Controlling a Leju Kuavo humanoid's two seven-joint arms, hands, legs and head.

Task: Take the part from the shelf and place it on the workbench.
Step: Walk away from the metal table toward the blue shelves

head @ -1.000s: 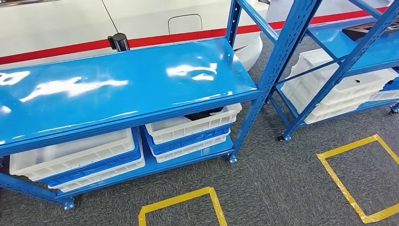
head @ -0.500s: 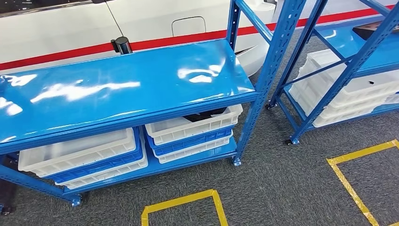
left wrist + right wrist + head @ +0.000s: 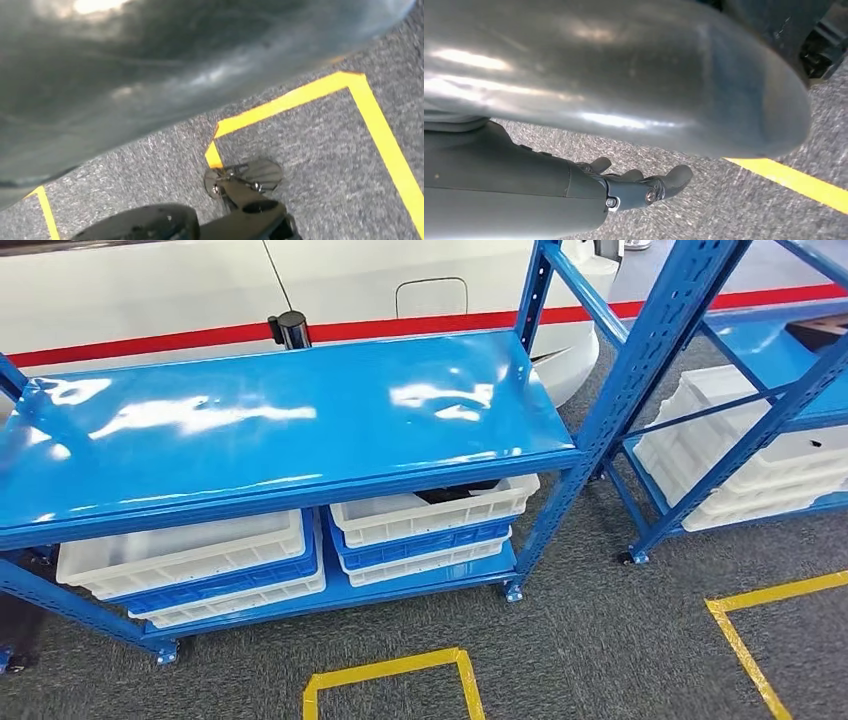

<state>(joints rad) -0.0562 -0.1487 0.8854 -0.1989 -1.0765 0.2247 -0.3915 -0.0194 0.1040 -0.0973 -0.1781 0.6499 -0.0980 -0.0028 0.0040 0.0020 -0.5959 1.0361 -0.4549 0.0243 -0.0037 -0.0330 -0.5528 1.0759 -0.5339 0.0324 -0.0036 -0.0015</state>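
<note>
View has slid left across the blue shelf point(image 3: 290, 420), so the robot is turning, not the racks | part: dark shape in a white bin point(image 3: 430, 505) underneath, untouched | right hand point(image 3: 644, 187) hangs empty, fingers loosely apart | left hand: empty, cannot tell whether open.

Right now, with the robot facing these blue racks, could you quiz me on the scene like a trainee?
1. True or false: the rack's top shelf holds a crate.
2. What colour is the floor tape? A red, B yellow, C green.
3. Fill in: the dark part lies in a ____ crate on the lower shelf.
Key: 1 false; 2 B; 3 white.
</note>
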